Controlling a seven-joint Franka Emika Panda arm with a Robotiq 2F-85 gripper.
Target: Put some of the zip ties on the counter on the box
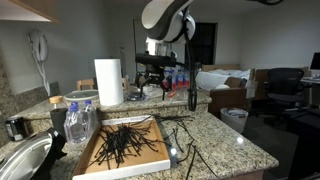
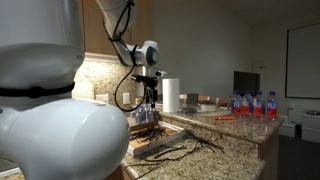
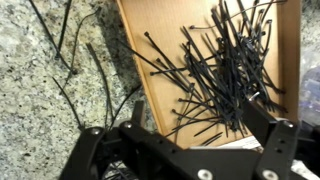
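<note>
Tool: I see the gripper (image 3: 186,128) with its two fingers (image 3: 92,148) spread wide apart. Nothing is caught between them in the wrist view.
Tool position: The gripper (image 1: 150,72) hangs high over the far part of the counter (image 1: 230,145), well above the box (image 1: 152,143). It touches nothing.
Box: It lies flat on the counter, near the front edge in an exterior view. In the wrist view the box (image 3: 160,25) fills the upper middle and right of the picture, below the gripper.
Zip ties in the box: A loose, crossed heap of black zip ties (image 1: 122,142) lies inside the box. In the wrist view this heap (image 3: 225,65) sits toward the right side of the box, and the left part of the cardboard floor is bare.
Zip ties on the counter: A few loose strips (image 3: 75,60) lie on the stone (image 3: 40,110) just beside the left wall of the box. One or two touch or cross its edge. In an exterior view I also see strips (image 1: 182,128) on the counter beside the box.
Around: A paper towel roll (image 1: 108,82) stands upright behind the box. A metal bowl (image 1: 22,160) sits at the near corner, apart from the box.
Other side: The arm hangs near the paper towel roll (image 2: 171,95), and some water bottles (image 2: 250,103) stand far behind.
</note>
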